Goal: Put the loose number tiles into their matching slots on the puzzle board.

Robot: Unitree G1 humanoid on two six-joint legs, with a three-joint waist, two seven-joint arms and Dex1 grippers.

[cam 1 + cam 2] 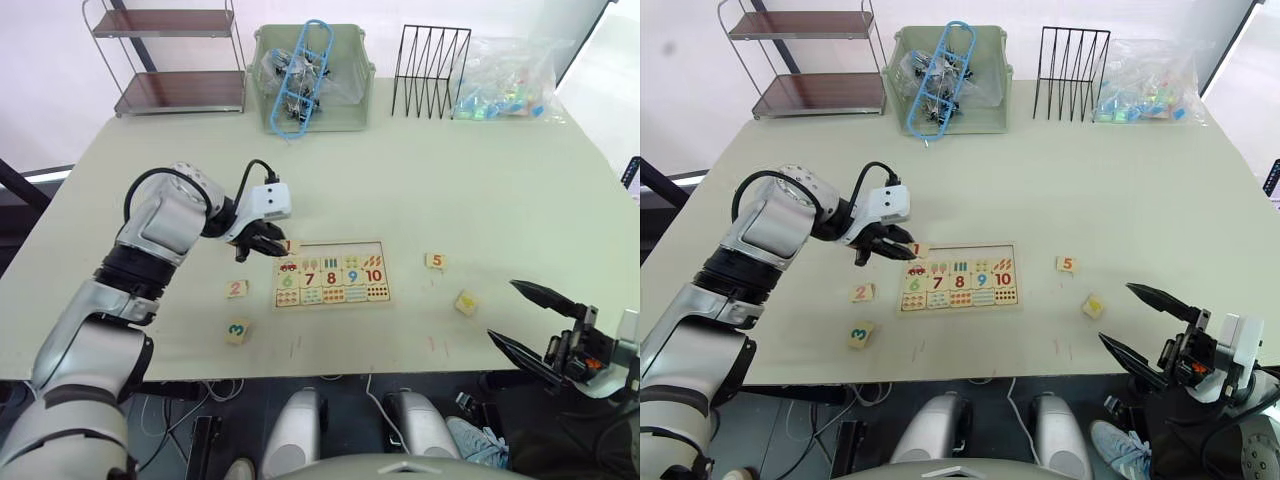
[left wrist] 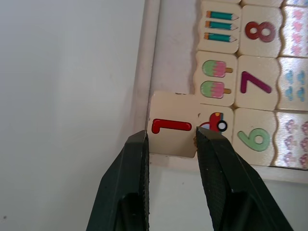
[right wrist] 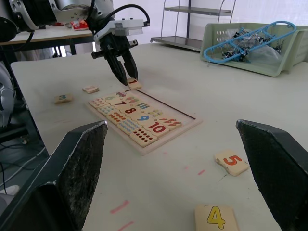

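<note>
Your left gripper (image 2: 172,137) is clamped on the tile with the red 1 (image 2: 171,126), one black finger on each side edge. It holds that tile over the far-left corner of the puzzle board (image 1: 330,274), overlapping the rim and part of the red car picture; you cannot tell whether the tile sits in the slot or rides above it. The slots (image 3: 153,98) along the board's far row are mostly easy to make out from the head camera.

Your right gripper (image 1: 1140,322) hangs at about 4 o'clock from the board, above the near part of the table, its two fingers spread wide apart and holding nothing.

From the board outward: the 2 tile (image 1: 236,289) lies just off its left side at 9 o'clock, and the 3 tile (image 1: 237,331) is further out at about 8 o'clock. The 5 tile (image 1: 435,261) rests to the right at 3 o'clock, and the 4 tile (image 1: 466,303) lies at about 4 o'clock, tilted, its numeral legible in the right wrist view.

At 12 o'clock, on the far side of the table (image 1: 500,190), a green bin (image 1: 350,60) holds a blue clip-like frame (image 1: 303,70) and a tangle of dark pieces you cannot identify. Beside it stands a black wire rack (image 1: 431,70), then a clear bag (image 1: 510,80) of colourful small pieces, its contents blurred. A two-tier shelf (image 1: 170,60) stands at 11 o'clock.
</note>
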